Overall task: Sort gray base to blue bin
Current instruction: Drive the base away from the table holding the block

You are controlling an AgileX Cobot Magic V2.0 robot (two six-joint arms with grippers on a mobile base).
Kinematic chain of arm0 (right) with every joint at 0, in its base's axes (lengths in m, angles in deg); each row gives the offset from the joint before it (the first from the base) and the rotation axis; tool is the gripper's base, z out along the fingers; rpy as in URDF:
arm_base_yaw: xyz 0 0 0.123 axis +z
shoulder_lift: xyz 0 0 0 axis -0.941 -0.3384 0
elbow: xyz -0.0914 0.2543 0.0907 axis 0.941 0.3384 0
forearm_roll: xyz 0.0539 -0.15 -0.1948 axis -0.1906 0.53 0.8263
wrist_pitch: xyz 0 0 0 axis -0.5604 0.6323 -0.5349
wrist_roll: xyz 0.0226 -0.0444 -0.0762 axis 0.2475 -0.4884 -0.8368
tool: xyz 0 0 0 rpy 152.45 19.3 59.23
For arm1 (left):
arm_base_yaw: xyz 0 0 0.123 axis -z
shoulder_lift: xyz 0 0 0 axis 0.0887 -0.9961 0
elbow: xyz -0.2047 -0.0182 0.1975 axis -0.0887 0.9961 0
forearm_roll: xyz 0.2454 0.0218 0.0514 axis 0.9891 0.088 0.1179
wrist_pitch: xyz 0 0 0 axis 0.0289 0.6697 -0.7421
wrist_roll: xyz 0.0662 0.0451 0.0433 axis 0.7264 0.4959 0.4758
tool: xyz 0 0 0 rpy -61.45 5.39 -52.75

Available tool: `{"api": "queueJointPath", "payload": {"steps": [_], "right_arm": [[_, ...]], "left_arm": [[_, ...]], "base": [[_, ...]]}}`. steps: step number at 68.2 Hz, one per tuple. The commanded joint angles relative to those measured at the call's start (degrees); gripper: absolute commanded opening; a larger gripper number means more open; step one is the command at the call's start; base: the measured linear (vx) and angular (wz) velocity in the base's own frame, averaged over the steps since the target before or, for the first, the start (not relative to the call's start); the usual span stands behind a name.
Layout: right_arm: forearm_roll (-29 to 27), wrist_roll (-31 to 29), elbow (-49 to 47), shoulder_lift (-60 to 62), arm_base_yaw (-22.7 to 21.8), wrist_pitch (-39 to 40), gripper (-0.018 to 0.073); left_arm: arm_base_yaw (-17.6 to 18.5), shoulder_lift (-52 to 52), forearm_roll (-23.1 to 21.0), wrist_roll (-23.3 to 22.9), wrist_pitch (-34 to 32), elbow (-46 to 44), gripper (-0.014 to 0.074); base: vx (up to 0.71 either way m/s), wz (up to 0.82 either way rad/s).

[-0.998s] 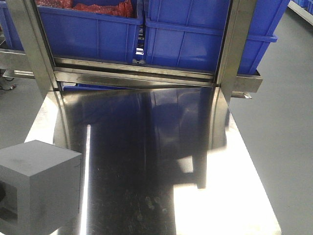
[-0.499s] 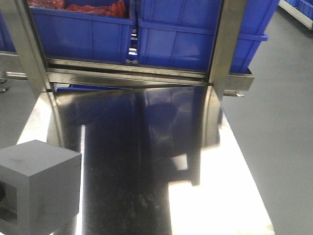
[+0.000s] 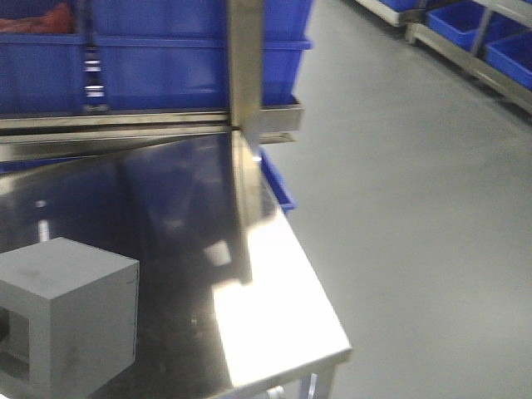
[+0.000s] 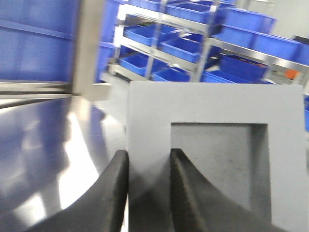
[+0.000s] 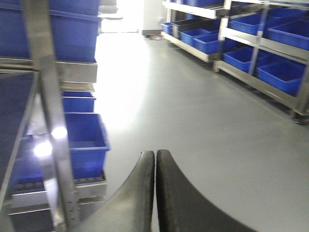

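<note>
Since a second ago the front view has swung right, so the shelf post [image 3: 245, 58] now stands left of centre. The left gripper [image 4: 148, 155] has its jaws narrowly apart, pinching one wall of the gray base [image 4: 203, 106], with one finger outside and one in the square recess. The base sits low and left over the steel table [image 3: 274, 283], well apart from the blue bin [image 3: 191, 71] on the rack. The right gripper [image 5: 155, 154] has its jaws pressed together on nothing, over the floor [image 5: 203, 111].

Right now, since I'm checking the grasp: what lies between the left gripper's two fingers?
The left wrist view shows the gray base: its wall beside the square recess sits between the fingers of the left gripper.
</note>
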Motion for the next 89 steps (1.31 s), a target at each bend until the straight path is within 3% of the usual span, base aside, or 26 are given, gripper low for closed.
{"api": "queueJointPath", "payload": {"steps": [1, 89], "right_arm": [[0.3, -0.7, 0.4, 0.9, 0.1, 4.1, -0.0005], [0.3, -0.7, 0.4, 0.9, 0.1, 4.1, -0.0005]], "left_arm": [[0.4, -0.4, 0.0, -0.3, -6.2, -1.7, -0.0007], [0.4, -0.4, 0.0, -0.3, -6.1, -1.7, -0.0007]], "base": [[-0.09, -0.62], [-0.01, -0.63]]}}
